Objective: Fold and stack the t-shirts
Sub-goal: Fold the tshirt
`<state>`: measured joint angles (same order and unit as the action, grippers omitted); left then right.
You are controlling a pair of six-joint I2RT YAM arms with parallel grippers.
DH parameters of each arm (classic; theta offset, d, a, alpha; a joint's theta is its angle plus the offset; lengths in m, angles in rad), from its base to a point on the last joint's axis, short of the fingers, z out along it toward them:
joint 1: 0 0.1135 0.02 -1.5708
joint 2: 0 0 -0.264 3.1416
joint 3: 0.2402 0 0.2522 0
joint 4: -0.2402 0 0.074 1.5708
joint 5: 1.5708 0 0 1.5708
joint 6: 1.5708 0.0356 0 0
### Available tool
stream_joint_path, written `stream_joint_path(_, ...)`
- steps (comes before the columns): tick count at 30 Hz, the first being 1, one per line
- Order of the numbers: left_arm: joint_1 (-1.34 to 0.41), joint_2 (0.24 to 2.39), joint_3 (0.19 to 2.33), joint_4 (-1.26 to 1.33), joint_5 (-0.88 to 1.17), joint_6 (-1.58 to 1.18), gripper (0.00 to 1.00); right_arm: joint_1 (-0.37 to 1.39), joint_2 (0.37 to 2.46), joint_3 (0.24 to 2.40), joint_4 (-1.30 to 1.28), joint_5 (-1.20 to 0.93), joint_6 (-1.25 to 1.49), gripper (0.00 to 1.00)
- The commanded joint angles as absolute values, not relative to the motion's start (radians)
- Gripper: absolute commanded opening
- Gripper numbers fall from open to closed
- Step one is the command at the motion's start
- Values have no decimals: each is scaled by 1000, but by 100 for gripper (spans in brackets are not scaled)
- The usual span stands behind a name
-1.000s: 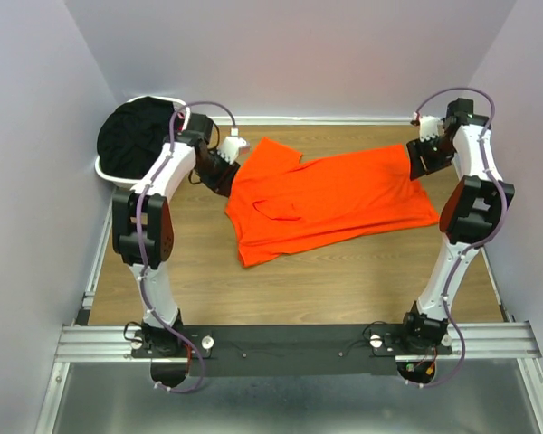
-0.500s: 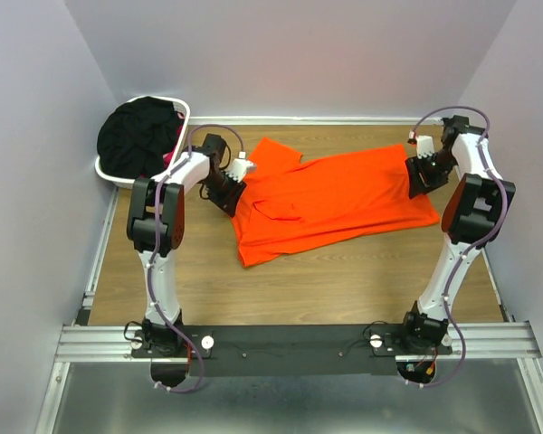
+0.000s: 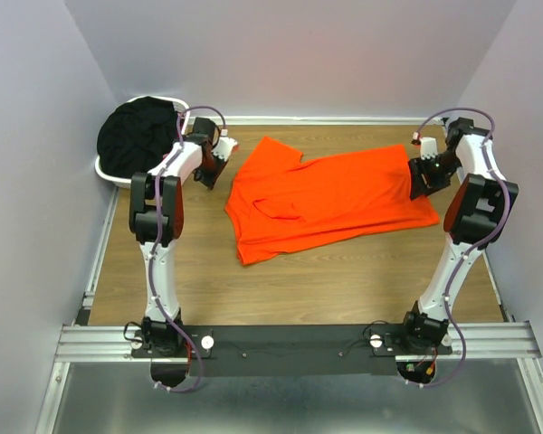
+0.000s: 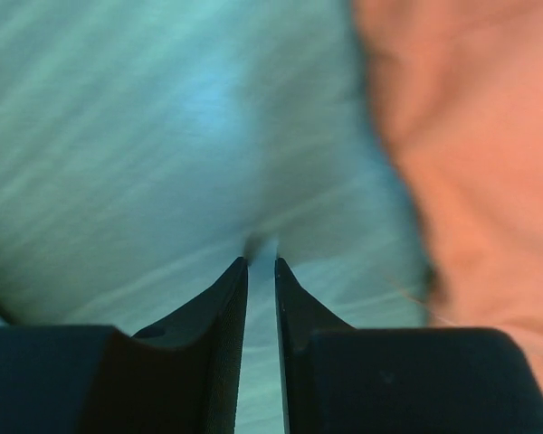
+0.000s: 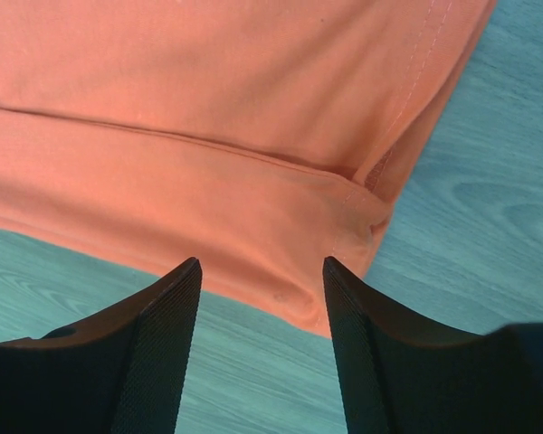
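Flattening is, as I judge it, the step in hand: the plain bright orange t-shirt (image 3: 330, 201) of soft cloth lies spread on the brown wooden table (image 3: 326, 280) between your two arms, already folded in half lengthwise, with one loose wrinkle near its left end. The black shirts (image 3: 136, 136) wait in a heap in the white plastic laundry basket (image 3: 109, 174) at the far left corner. Your left gripper (image 3: 212, 174) hangs over bare wood just beside the left edge of the orange t-shirt; its jaws are almost closed, with only a thin slit between them, and they hold nothing. Your right gripper (image 3: 420, 185) is at the right end of the shirt, above the hem; its jaws stand wide apart and are also empty. The next move, I think, calls for you to take both ends, pull the wrinkle out and then begin the next fold. The top view shows the whole shirt and the basket, but not the jaws. The right wrist view shows the doubled hem corner clearly between the fingers. The left wrist view is blurred and shows only wood, with orange cloth at its right side.
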<state>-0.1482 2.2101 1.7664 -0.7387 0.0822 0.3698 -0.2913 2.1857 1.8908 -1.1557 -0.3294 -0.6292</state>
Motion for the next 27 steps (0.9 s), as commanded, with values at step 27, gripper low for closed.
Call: stream_joint_path(27,-215,2146,1581,-810,241,430,38,-342,2177,1919,-1239,-388,-664,100)
